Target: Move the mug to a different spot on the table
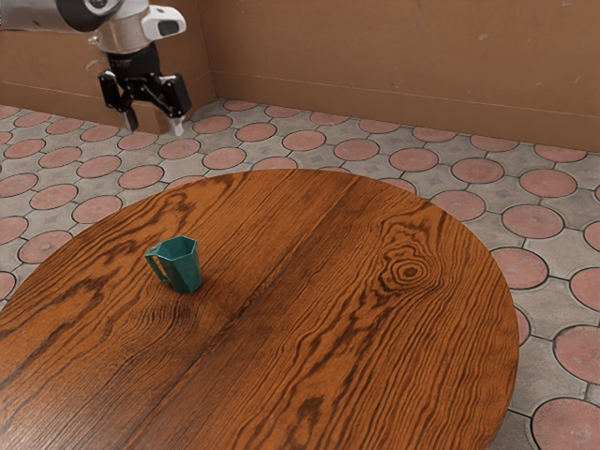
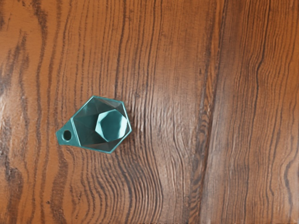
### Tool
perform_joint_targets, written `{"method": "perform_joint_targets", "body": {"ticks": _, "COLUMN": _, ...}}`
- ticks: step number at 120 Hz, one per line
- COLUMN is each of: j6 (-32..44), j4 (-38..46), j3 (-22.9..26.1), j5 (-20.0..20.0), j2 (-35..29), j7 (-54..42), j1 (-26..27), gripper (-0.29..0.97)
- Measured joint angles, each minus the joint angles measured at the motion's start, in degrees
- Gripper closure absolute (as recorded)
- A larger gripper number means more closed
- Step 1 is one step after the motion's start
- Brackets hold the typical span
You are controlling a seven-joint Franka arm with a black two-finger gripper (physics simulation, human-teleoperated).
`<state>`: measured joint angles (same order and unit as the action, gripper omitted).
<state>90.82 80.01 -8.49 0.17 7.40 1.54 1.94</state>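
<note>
Mug (image 1: pixel 176 262) upright near the table's (image 1: pixel 375 356) edge at the exterior view's left. Judged rigid, light, slick: grip across the rim. Fingers (image 1: pixel 175 117) spread wide, empty.

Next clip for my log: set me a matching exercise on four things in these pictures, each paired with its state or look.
Things:
1. teal faceted mug
2. black two-finger gripper
3. round wooden table
4. tiled floor

Descriptions:
A. open, raised in the air, holding nothing
B. patterned with reddish circles
C. upright and empty, handle toward the exterior view's left
D. dark grain with a ringed knot

Pairs: 1-C; 2-A; 3-D; 4-B
</note>
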Motion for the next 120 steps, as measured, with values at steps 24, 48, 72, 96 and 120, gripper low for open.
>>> {"method": "perform_joint_targets", "body": {"ticks": 24, "j6": -0.17, "j4": 0.18, "j3": 0.04, "j5": 0.00, "j2": -0.21, "j7": 0.06, "j1": 0.66, "gripper": 0.02}}
{"method": "perform_joint_targets", "body": {"ticks": 48, "j6": -1.93, "j4": 2.28, "j3": -0.56, "j5": 0.04, "j2": -3.79, "j7": 0.32, "j1": 2.34, "gripper": 0.02}}
{"method": "perform_joint_targets", "body": {"ticks": 72, "j6": 0.58, "j4": 14.20, "j3": -1.11, "j5": 0.19, "j2": -14.48, "j7": 12.22, "j1": 2.12, "gripper": 0.02}}
{"method": "perform_joint_targets", "body": {"ticks": 96, "j6": 2.51, "j4": 21.09, "j3": -2.33, "j5": 0.04, "j2": -18.43, "j7": 35.79, "j1": 2.20, "gripper": 0.02}}
{"method": "perform_joint_targets", "body": {"ticks": 120, "j6": 8.51, "j4": 33.41, "j3": -5.85, "j5": 0.58, "j2": -21.54, "j7": 54.13, "j1": 1.54, "gripper": 0.02}}
